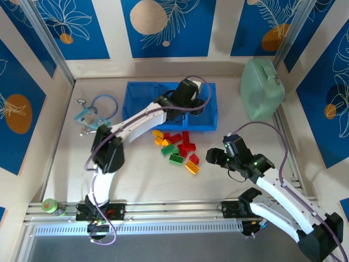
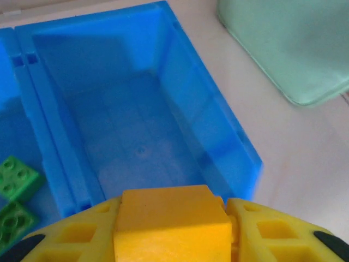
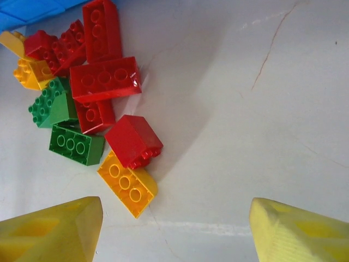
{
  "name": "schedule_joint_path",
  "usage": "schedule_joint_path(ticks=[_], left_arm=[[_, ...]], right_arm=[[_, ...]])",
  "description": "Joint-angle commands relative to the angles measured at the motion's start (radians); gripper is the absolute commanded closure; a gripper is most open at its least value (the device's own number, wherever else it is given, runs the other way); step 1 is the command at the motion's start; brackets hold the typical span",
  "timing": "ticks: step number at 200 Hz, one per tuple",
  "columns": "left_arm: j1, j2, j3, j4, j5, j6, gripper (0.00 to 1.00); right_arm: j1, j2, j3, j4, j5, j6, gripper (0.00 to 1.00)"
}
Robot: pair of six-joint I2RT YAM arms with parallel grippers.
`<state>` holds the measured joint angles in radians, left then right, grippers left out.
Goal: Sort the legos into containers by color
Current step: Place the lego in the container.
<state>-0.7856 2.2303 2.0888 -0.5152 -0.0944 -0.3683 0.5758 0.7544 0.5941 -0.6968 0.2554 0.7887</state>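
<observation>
My left gripper [image 2: 172, 218] is shut on a yellow lego [image 2: 172, 226] and hangs above the right-hand container [image 2: 136, 131], whose floor is bare. Two green legos [image 2: 13, 183] lie in the container beside it, to the left. From above, the left arm reaches over the blue tray [image 1: 143, 97], with its gripper [image 1: 192, 99] at the tray's right end. A loose heap of red, green and yellow legos [image 1: 177, 148] lies on the table in front of the tray. My right gripper [image 3: 174, 218] stands open over bare table just right of the heap, nearest a yellow lego [image 3: 128, 184] and a red one [image 3: 133, 141].
A pale green lidded box [image 1: 262, 90] stands right of the tray at the back. A blue-corded item [image 1: 95, 114] lies at the left. A small green-capped jar [image 1: 50, 206] sits at the near left corner. Open table lies right of the heap.
</observation>
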Motion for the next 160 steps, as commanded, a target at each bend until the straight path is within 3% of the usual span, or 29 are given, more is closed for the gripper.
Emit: schedule_joint_path(ticks=[1, 28, 34, 44, 53, 86, 112, 160], left_arm=[[0.006, 0.076, 0.129, -0.118, -0.004, 0.046, 0.62], [0.012, 0.085, 0.140, -0.091, -0.011, 0.078, 0.56], [0.014, 0.086, 0.146, -0.093, -0.009, 0.082, 0.50], [0.017, 0.085, 0.171, -0.112, -0.008, 0.090, 0.32], [0.017, 0.075, 0.191, -0.132, -0.012, 0.097, 0.24], [-0.012, -0.071, 0.125, -0.110, -0.033, 0.149, 0.21], [-0.044, -0.299, -0.104, 0.030, -0.041, 0.180, 0.21], [-0.057, -0.716, -0.674, 0.306, -0.005, 0.135, 0.21]], right_arm=[[0.024, -0.018, 0.010, -0.045, 0.023, 0.027, 0.28], [0.033, -0.025, 0.001, -0.041, 0.031, 0.029, 0.28], [0.033, -0.023, 0.000, -0.037, 0.031, 0.029, 0.28], [0.036, -0.021, -0.002, -0.032, 0.028, 0.028, 0.28], [0.041, -0.019, -0.004, -0.029, 0.028, 0.022, 0.27], [0.076, 0.001, 0.012, -0.027, 0.033, -0.022, 0.24], [0.124, 0.045, 0.036, -0.024, 0.026, -0.071, 0.24], [0.245, 0.230, 0.086, 0.008, 0.021, -0.147, 0.23]])
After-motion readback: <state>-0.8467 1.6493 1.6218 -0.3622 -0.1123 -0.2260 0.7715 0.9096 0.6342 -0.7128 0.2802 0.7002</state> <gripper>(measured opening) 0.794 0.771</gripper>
